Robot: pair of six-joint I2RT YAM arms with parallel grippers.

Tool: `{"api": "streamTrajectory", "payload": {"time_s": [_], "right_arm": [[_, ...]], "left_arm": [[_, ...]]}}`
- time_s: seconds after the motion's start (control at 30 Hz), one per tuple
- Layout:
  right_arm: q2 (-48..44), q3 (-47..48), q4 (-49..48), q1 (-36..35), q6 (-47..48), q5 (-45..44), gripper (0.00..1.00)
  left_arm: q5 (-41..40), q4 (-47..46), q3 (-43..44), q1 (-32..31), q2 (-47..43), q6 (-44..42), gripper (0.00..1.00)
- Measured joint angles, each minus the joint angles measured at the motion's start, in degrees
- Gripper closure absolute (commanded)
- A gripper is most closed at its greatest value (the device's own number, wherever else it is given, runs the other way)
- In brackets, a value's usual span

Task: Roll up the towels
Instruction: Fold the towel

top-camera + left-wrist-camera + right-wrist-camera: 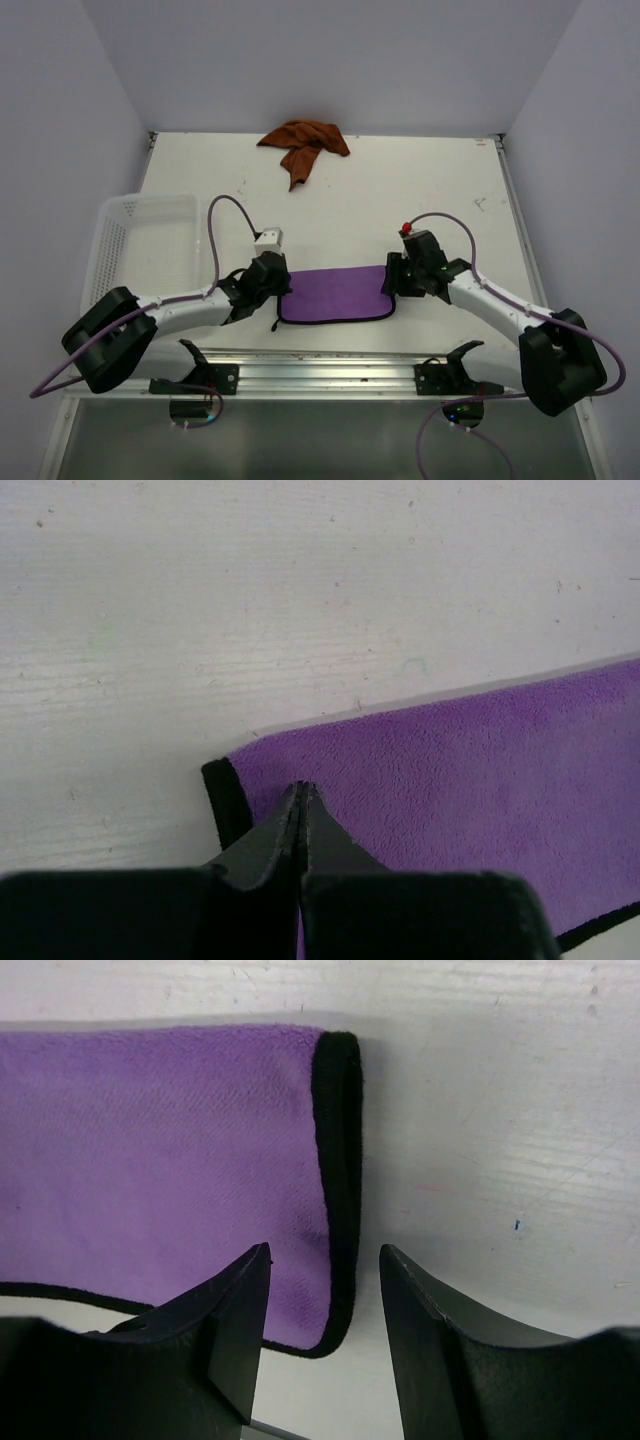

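Note:
The purple towel [335, 293] lies flat as a long folded strip with black edging near the table's front edge. My left gripper [281, 291] is at its left end. In the left wrist view the gripper [302, 788] is shut, its tips over the purple towel [480, 780] just inside the black left edge; no fabric shows pinched. My right gripper [391, 284] is at the right end. In the right wrist view the gripper [325, 1249] is open and straddles the towel's [150, 1160] black right edge. The rust orange towel [305, 142] lies crumpled at the table's far edge.
A white perforated basket [140, 215] stands at the left side of the table, beside my left arm. A metal rail [320, 370] with the arm mounts runs along the near edge. Walls close in the table on the left, right and back.

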State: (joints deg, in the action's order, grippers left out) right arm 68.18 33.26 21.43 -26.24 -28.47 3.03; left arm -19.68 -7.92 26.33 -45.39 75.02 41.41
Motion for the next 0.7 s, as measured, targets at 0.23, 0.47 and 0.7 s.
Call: {"api": "streamTrajectory", "payload": {"time_s": [0.23,0.47,0.7], "right_arm": [[3.67,-1.60,-2.93,0.00,-0.02,1.70,0.54],[5.53,-1.77,-6.25,0.00,-0.46,4.31,0.68],[6.34,-1.75,-6.03,0.00,0.09,4.42,0.95]], "left_arm": [[0.02,0.70,0.00,0.00,-0.72,-0.07,1.00],[0.00,1.33,0.00,0.00,-2.19,-0.07,1.00],[0.02,1.42,0.00,0.00,-2.19,-0.04,1.00]]}}
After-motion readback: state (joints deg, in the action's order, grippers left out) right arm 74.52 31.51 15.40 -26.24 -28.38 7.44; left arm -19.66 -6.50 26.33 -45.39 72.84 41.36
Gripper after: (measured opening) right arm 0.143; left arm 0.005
